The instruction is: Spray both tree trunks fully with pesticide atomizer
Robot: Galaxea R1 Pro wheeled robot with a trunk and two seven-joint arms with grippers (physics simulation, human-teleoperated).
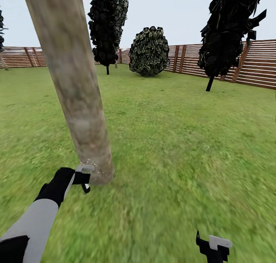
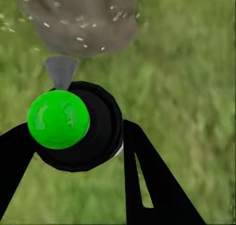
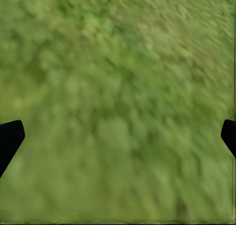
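At the foot of the tree trunk (image 1: 73, 86), the pesticide atomizer (image 2: 73, 126) is held in the left gripper (image 2: 78, 136): in the left wrist view the two black fingers (image 2: 147, 180) close on either side of its black body, the green cap faces the camera, and the grey nozzle points at the trunk base just beyond it. White specks of pesticide (image 2: 78, 39) lie scattered on the lower trunk in that view, and in the head view a faint sprinkle of the same specks rings the base beside the left gripper. Judged from this, pickup is complete and spraying of this trunk is in progress at its lowest section; the mottled surface higher up shows no visible specks, so most of this trunk appears to remain, and no coverage can be confirmed on a second thick trunk. Well to the right of the trunk and nearer the camera, the right gripper (image 1: 214, 247) hangs low over the floor (image 1: 172, 148) with its fingertips at opposite edges of the right wrist view, spread wide and holding nothing. Beyond the trunk, blurry green lawn extends to a brown slatted fence (image 1: 260, 63); two thin-stemmed dark trees (image 1: 107, 25) and a round bush (image 1: 149, 51) stand before it.
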